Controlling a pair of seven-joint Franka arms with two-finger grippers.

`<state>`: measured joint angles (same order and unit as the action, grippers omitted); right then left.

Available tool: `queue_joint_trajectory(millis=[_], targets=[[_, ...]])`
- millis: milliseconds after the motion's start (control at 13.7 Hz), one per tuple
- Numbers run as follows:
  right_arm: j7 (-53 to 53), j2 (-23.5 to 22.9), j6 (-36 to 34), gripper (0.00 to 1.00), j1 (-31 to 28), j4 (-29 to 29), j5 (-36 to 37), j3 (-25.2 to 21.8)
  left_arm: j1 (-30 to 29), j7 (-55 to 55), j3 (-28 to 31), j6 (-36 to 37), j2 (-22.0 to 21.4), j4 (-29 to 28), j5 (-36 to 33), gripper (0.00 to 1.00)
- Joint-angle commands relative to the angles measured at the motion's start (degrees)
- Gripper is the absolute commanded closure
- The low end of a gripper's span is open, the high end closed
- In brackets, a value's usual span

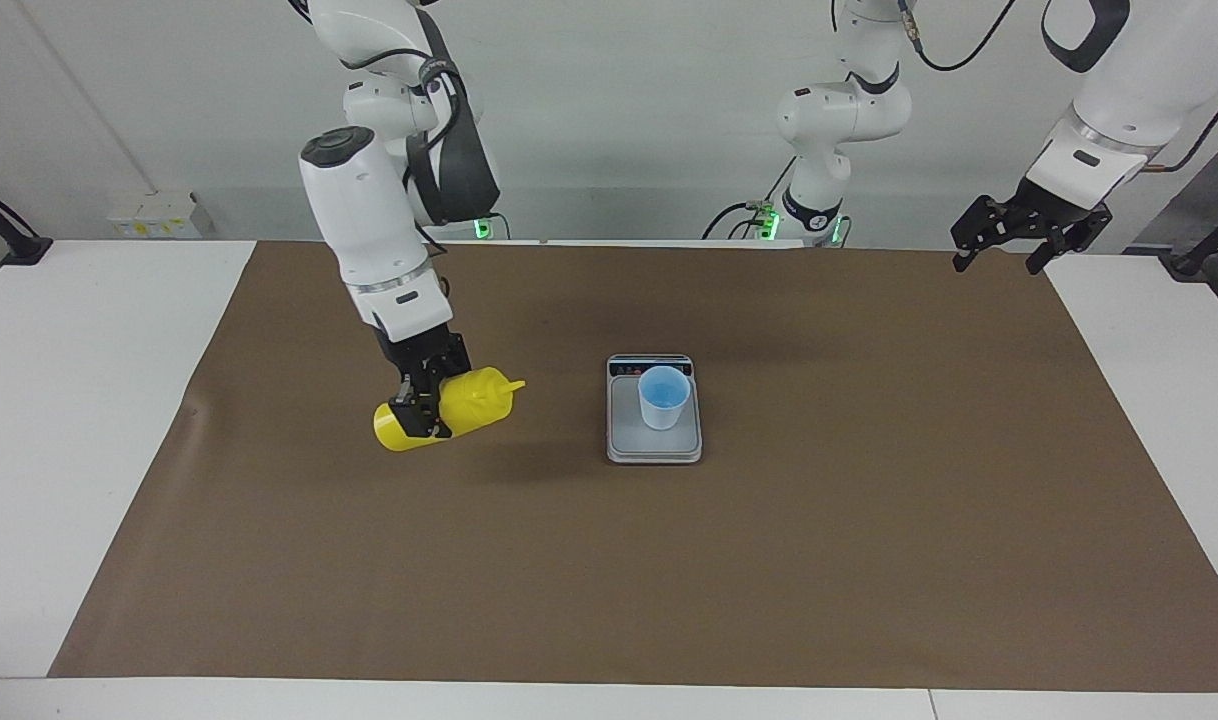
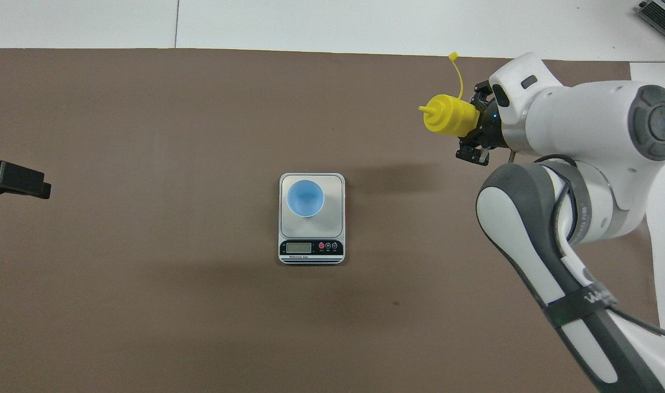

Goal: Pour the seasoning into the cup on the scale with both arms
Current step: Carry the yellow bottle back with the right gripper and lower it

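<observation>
The right gripper (image 1: 424, 398) is clamped on the yellow plastic squeeze bottle (image 1: 447, 410) — carried aloft on its side, nozzle toward the small light-blue plastic cup (image 1: 663, 397), which sits on the flat silver-grey scale (image 1: 654, 447) for weighing. The left gripper (image 1: 1029, 231) waits spread and empty over the mat's side edge.

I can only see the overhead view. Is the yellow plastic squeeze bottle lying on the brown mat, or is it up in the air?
Observer: Up in the air. The right pincer is shut on the yellow plastic squeeze bottle, clear above the brown mat, with its shadow underneath.
Operator: And the other pincer? I only see a black bit at the edge!
Observer: The left pincer waits open, raised above the mat's edge at the left arm's end.
</observation>
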<state>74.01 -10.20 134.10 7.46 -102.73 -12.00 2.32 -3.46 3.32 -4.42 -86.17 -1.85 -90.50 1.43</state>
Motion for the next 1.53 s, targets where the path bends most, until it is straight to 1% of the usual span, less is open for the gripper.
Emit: queue_joint_trajectory(millis=[0,146,291,510,656,947,1238,1457], targets=[[6.56,1.68,4.65,1.0,-2.09,-3.86,-7.75,0.76,-0.14,-0.42,-0.06,0.47,-1.32,-1.17,-0.81,0.0],[10.26,2.64,7.84,1.0,-2.79,-7.38,-14.94,0.67,-0.05,-0.42,0.03,0.47,-1.32,-1.17,-0.81,0.0],[17.54,2.73,9.95,1.0,-4.46,-9.85,-24.51,0.67,-0.05,-0.42,-0.06,0.47,-1.4,-1.17,-0.81,0.0],[30.27,3.17,10.4,1.0,-6.74,-13.71,-42.35,0.67,-0.05,-0.42,0.03,0.47,-1.4,-1.17,-0.9,0.0],[38.46,3.08,10.4,1.0,-8.15,-15.91,-51.41,0.58,-0.05,-0.42,0.03,0.47,-1.32,-1.17,-0.81,0.0],[49.98,3.17,10.48,1.0,-8.68,-20.92,-69.16,0.58,-0.05,-0.42,-0.06,0.47,-1.32,-1.17,-0.81,0.0],[55.88,3.52,9.87,1.0,-10.0,-24.52,-78.42,0.67,-0.05,-0.42,-0.06,0.47,-1.4,-1.17,-0.81,0.0],[58.7,3.52,9.52,1.0,-10.01,-25.76,-85.88,0.67,-0.05,-0.42,0.03,0.47,-1.4,-1.17,-0.81,0.0]])
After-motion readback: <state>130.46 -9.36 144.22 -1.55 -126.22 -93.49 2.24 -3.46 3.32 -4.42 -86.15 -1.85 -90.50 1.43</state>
